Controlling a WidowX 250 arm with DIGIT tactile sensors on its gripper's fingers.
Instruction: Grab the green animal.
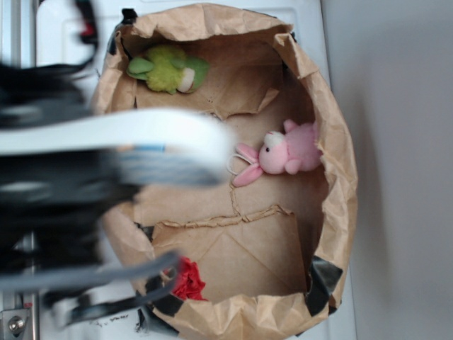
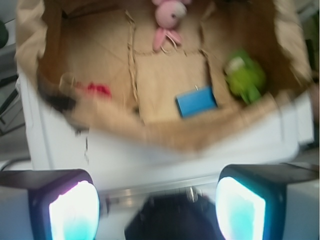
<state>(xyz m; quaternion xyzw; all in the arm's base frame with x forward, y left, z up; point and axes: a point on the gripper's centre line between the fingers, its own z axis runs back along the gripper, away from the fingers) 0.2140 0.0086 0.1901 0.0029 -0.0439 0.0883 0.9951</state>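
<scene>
The green animal (image 1: 168, 69) is a fuzzy lime-green plush with a cream patch. It lies in the far left corner of an open brown paper bag (image 1: 341, 170). In the wrist view it (image 2: 245, 77) lies at the right inside the bag, ahead of me. My gripper (image 2: 157, 207) is open and empty, its two fingers wide apart. It is outside the bag's near rim (image 2: 165, 132), well short of the plush. In the exterior view my arm (image 1: 106, 152) is a blur over the bag's left side.
A pink plush bunny (image 1: 287, 151) lies at the bag's right wall, also seen in the wrist view (image 2: 170, 15). A blue block (image 2: 196, 101) and a red thing (image 2: 98, 90) lie on the bag floor. The bag stands on a white surface (image 2: 150, 160).
</scene>
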